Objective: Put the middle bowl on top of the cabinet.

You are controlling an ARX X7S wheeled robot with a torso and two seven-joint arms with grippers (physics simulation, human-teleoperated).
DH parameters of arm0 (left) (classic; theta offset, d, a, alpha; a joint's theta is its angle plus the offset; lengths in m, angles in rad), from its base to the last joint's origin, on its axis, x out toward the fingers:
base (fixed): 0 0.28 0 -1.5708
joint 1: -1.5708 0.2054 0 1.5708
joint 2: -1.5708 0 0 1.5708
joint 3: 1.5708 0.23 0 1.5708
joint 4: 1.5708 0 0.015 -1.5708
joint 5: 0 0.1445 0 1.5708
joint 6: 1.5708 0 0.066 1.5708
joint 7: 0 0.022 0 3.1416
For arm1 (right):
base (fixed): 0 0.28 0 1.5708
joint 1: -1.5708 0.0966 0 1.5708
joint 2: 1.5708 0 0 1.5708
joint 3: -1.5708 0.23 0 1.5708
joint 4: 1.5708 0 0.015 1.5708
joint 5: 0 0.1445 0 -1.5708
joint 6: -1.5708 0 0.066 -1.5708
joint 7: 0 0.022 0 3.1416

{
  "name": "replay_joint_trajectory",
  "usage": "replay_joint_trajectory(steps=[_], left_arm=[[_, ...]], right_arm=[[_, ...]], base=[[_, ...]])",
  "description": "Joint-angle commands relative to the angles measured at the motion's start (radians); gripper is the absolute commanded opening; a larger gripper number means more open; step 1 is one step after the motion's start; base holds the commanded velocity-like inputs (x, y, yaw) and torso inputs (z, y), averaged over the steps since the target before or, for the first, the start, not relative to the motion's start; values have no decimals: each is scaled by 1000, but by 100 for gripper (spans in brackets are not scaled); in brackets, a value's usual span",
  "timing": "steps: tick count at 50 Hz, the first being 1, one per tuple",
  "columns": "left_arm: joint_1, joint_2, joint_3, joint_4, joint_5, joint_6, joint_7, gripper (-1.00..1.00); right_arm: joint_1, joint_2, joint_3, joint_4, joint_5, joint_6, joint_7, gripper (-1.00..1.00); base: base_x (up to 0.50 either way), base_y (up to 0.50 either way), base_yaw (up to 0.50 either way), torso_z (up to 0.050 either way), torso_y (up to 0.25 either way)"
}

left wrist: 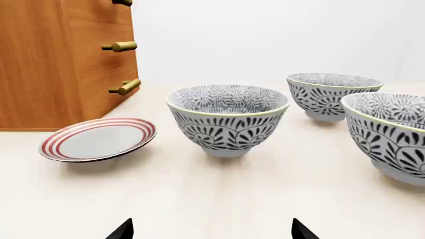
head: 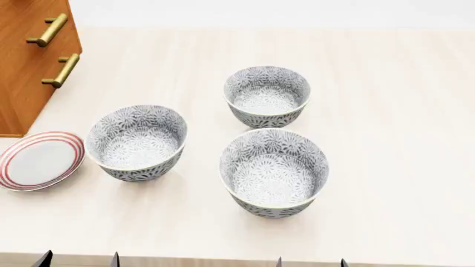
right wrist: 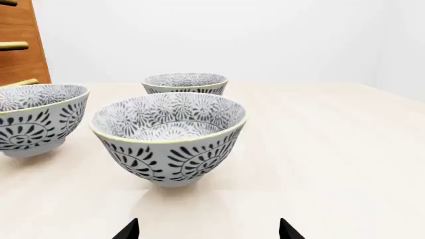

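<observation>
Bowls in a triangle on the table (head: 401,83): middle bowl (head: 267,97) farthest, upright, apart from both grippers, left gripper (left wrist: 211,233) and right gripper (right wrist: 207,231) spread, grasping nothing; cabinet (head: 30,61) far left.

left gripper (head: 79,259) agape, right gripper (head: 311,261) likewise (only fingertips visible)

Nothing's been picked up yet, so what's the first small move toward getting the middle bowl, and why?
Probably ease the left pincer forward toward the middle bowl, taken here as the far one, sideways between the left bowl and the near bowl. That pincer is open, empty and short of all three, and the cabinet stands on its side.
</observation>
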Motion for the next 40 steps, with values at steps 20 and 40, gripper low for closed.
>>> replay_joint_trajectory(steps=[20, 40], left_arm=[[-12, -70, 77, -31, -11, 71, -103, 100], [-86, -58, 47, 717, -114, -255, -218, 100]], right_arm=[[-111, 78, 54, -287, 161, -1, 134, 100], [-604, 44, 486, -757, 296, -333, 306, 100]], base=[[0, 0, 0, 0, 0], [0, 0, 0, 0, 0]])
